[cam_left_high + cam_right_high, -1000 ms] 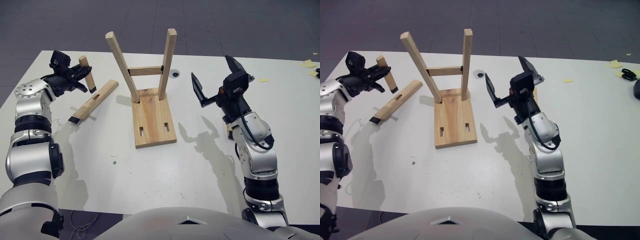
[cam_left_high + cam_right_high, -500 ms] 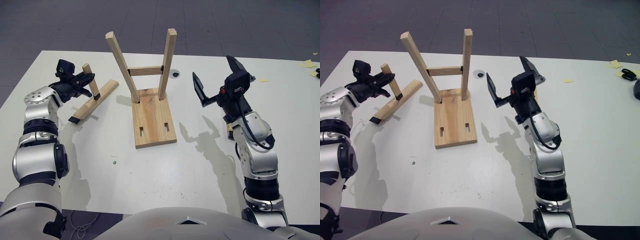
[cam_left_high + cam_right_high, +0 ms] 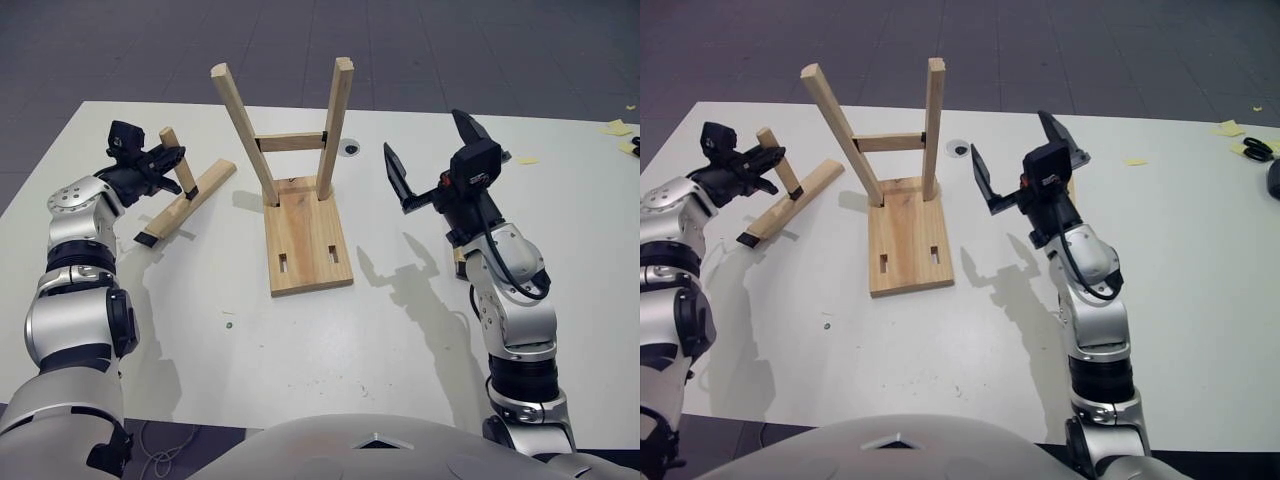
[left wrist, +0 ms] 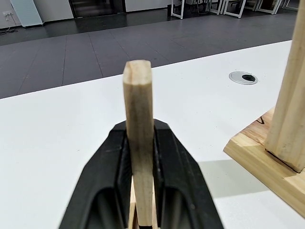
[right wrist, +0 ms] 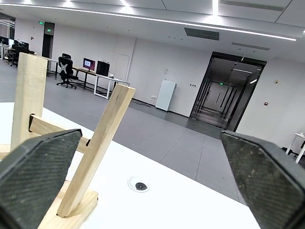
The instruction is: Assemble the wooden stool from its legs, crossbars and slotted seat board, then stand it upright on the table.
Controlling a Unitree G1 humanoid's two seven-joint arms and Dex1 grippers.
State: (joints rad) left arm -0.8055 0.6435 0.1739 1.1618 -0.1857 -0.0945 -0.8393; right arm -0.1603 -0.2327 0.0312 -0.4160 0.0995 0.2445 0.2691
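We have brought our left gripper (image 3: 170, 161), clamped on the short crossbar (image 3: 173, 143), down to the loose leg (image 3: 172, 214) lying on the table (image 3: 330, 350) left of the seat board (image 3: 308, 245). Slotting comes next, we judge. Our right gripper (image 3: 430, 155) waits wide open.

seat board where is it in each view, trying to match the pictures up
Left eye view: seat board flat at the centre of the table, two legs standing on its far end.
Right eye view: same spot, slightly left of centre.
Left wrist view: a corner under one leg, beyond the gripped short wooden piece.
Right wrist view: a corner under the nearer leg.
Shared landmark: round cable hole just past the board.
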